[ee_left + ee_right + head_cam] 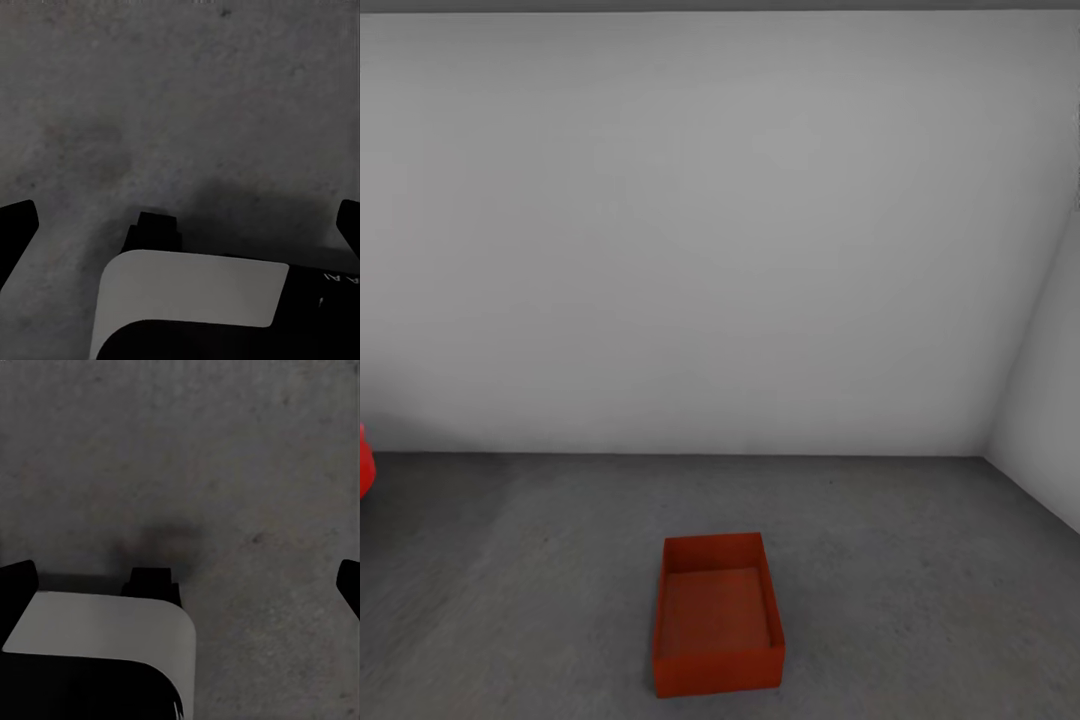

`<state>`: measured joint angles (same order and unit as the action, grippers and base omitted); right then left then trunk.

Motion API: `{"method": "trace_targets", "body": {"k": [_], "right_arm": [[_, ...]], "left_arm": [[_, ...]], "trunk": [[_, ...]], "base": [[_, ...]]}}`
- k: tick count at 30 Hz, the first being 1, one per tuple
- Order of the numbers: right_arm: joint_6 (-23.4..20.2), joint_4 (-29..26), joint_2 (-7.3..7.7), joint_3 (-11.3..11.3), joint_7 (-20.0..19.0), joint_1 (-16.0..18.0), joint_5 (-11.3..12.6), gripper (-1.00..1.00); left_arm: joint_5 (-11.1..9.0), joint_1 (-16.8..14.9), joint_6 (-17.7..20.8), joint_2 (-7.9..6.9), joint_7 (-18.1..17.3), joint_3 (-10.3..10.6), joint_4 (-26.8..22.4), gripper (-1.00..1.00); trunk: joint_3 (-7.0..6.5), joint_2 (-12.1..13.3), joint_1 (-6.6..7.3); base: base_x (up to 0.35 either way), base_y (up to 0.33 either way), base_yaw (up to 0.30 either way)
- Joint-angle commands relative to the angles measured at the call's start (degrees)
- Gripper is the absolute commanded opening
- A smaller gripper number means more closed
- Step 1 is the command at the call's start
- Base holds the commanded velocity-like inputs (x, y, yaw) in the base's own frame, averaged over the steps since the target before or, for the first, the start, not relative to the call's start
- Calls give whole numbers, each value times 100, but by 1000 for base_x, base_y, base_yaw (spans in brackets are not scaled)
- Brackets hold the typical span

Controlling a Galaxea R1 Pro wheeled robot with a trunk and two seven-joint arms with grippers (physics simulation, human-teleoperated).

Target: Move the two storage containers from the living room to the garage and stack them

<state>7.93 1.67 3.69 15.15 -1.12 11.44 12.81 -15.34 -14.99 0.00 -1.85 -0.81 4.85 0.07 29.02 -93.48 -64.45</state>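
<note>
Red-orange container on mottled dark grey concrete, against pale grey walls

The storage container [717, 625] is plain red-orange, its front wall deeper in tone than its inner base. The floor [920, 560] is dark grey with faint lighter mottling and specks. The walls [710, 230] are flat, unpatterned pale grey. A bright red shape [365, 465] shows at the left edge. In the wrist views, black fingertips [15, 229] flank a white and black robot part [195, 289].

Matt red-orange plastic storage container [717, 630] on a rough, mottled grey concrete floor [920, 560]; wall [710, 230] smooth, pale, matt
</note>
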Motion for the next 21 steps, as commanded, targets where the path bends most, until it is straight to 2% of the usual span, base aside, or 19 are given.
{"method": "trace_targets", "body": {"k": [1, 21], "right_arm": [[34, 18, -1, 49, -12, 7, 57, 100], [10, 12, -1, 118, -3, 7, -23, 100]], "left_arm": [[-57, -2, 0, 0, -8, 49, 1, 100], [-57, 2, 0, 1, -7, 51, -6, 100]], "trunk": [[-4, -3, 1], [-35, -3, 1]], "base": [[0, 0, 0], [0, 0, 0]]}}
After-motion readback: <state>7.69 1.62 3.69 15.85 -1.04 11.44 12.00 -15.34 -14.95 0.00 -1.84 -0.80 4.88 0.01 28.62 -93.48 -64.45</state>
